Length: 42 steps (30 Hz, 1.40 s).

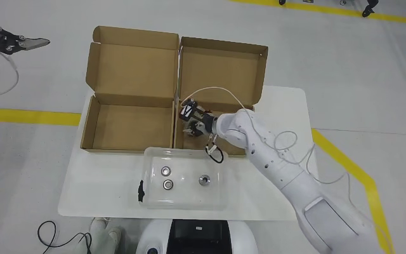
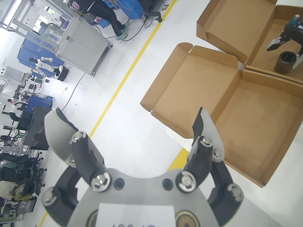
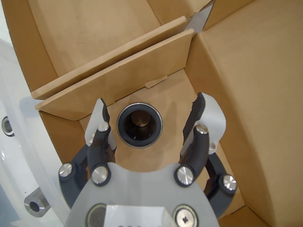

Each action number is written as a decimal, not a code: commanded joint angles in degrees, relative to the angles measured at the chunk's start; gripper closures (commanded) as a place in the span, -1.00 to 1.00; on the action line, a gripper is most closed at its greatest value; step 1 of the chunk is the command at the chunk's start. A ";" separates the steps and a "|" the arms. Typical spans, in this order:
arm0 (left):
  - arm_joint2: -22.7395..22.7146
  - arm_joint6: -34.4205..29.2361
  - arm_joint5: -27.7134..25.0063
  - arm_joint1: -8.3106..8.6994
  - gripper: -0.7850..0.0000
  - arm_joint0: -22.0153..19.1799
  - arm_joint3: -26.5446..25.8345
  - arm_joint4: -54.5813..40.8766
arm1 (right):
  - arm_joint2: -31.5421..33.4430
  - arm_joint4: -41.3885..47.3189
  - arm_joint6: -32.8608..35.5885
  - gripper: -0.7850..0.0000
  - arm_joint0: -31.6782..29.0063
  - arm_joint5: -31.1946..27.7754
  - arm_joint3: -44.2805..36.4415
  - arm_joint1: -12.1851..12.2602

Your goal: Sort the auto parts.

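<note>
A dark cylindrical sleeve [image 3: 139,125] stands upright on the floor of the right cardboard box [image 1: 222,73], about midway along its left side, beside the dividing walls. My right gripper [image 3: 151,100] hangs open just above the sleeve, one finger to each side and not touching it. In the left wrist view the same sleeve [image 2: 285,62] shows under the right gripper [image 2: 286,48]. The clear plastic bin [image 1: 184,200] holds two ring bearings [image 1: 166,170] and a metal bushing [image 1: 204,180]. My left gripper [image 2: 129,112] is open and holds nothing, out over the floor at the far left [image 1: 25,43].
The left cardboard box [image 1: 127,127] lies open with a bare floor, touching the right box. A small black piece [image 1: 140,190] sits at the bin's left rim. The right box's left wall stands close beside the right gripper. A yellow floor line [image 1: 38,117] runs past the table.
</note>
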 commanded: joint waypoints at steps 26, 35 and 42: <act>0.00 0.00 0.00 0.00 -1.00 0.00 0.00 0.00 | 11.99 -6.58 21.63 -0.44 -29.83 -15.58 -47.88 9.73; 0.00 0.00 0.00 0.00 -1.00 0.00 0.00 0.00 | 12.43 -8.61 23.92 -0.18 -34.13 -15.33 -47.92 11.11; 0.00 0.00 0.00 0.00 -1.00 0.00 0.00 0.00 | 10.03 -8.50 27.04 -0.39 -32.63 -13.74 -43.47 11.10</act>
